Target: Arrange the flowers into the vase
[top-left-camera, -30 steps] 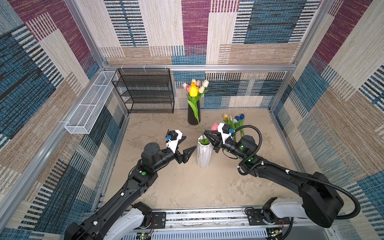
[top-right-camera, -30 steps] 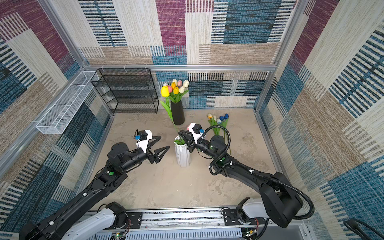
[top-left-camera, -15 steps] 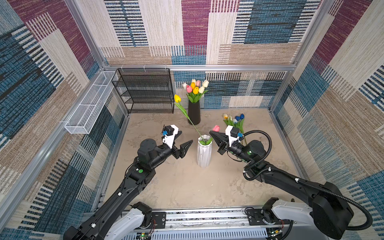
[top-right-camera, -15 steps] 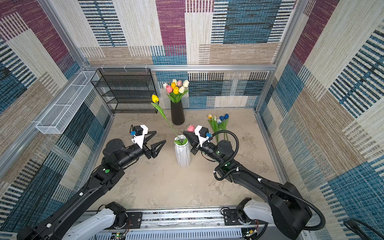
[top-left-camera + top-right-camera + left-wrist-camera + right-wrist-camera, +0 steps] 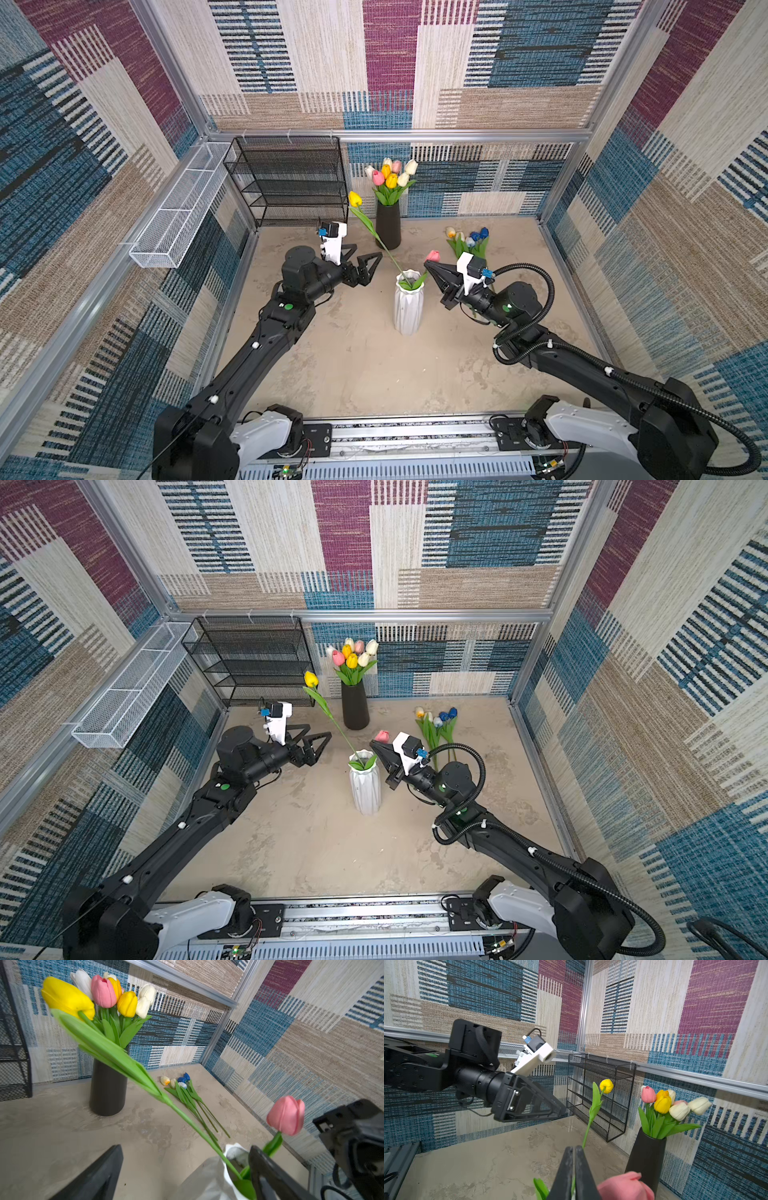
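Blk mesh rack [image 5: 286, 178] near wht wire basket [image 5: 178, 205].

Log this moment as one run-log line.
left hand: open, beside white vase | right hand: shut, empty, beside pink tulip | yellow tulip: in white vase, leaning | loose tulips: lying flat, not yet placed

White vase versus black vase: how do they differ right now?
The white vase is faceted and stands mid-table; the black vase is smooth and stands by the back wall. The white vase holds a leaning yellow tulip and a pink tulip, with the right tool shut and empty beside its rim; the black vase holds a full bunch. Both stand upright.
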### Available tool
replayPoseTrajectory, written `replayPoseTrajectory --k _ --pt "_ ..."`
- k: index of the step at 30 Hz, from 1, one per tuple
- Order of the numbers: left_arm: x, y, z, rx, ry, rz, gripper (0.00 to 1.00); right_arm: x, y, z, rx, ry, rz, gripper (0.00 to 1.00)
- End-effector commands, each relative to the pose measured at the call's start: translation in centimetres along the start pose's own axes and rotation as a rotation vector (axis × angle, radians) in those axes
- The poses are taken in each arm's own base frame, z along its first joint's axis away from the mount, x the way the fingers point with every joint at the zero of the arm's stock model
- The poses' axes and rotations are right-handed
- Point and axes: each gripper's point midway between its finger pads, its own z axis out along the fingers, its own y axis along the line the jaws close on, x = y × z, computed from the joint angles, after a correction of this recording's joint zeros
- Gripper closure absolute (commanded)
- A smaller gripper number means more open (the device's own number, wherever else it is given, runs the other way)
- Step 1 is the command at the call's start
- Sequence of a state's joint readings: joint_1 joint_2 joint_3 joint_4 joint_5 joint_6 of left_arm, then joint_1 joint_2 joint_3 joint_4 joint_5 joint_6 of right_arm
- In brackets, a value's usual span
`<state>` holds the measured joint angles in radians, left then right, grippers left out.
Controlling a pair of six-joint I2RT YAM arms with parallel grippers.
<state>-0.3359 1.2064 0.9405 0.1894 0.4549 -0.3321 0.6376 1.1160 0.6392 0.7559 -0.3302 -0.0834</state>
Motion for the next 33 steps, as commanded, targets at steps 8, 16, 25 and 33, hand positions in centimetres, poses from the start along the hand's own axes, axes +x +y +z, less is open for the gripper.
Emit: replayPoseTrajectory --k 8,16,25,33 --pt "0.6 0.6 4.4 0.078 0.108 -0.123 0.09 -1.2 -0.1 -1.6 0.037 -0.024 -0.023 0.89" --pt "1.0 0.9 6.7 0.128 0.142 -0.163 0.33 -1.3 -0.3 -2.4 0.063 -0.004 -0.038 0.88" --pt "0.1 0.1 6.4 0.141 0.123 -0.141 0.62 -1.1 -0.4 -2.4 0.068 0.013 -0.053 0.85" --pt "-0.6 -0.7 6.4 0.165 0.115 -0.139 0.83 -0.6 -0.5 -2.3 0.068 0.034 -0.054 0.82"
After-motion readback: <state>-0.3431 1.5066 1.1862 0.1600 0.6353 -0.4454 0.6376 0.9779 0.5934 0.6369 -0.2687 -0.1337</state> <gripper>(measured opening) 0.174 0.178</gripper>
